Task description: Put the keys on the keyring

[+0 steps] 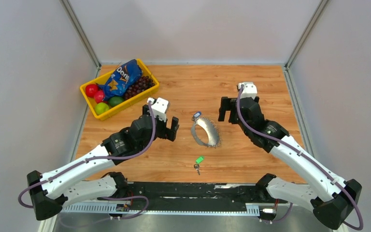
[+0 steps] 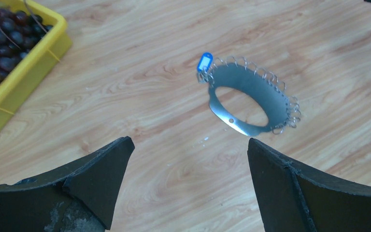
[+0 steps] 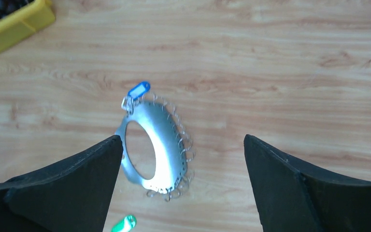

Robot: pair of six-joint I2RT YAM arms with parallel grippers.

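On both sides of the top view's centre, the left gripper [image 1: 168, 130] and the right gripper [image 1: 227, 115] stand wide open and hold nothing. Between them the keyring [image 1: 206, 131] rests on the table [image 1: 270, 96]. It looks thin, stiff, light and probably slippery, so grip its plain rim. Lower centre lie the keys [image 1: 198, 164], tiny and light, best pinched at the green tag [image 1: 200, 159].

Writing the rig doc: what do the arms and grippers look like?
Left arm and right arm: white shells, black joints, a purple cable along each. Left gripper and right gripper: black, white block at the wrist, wedge-shaped matte black fingers, scuffed.
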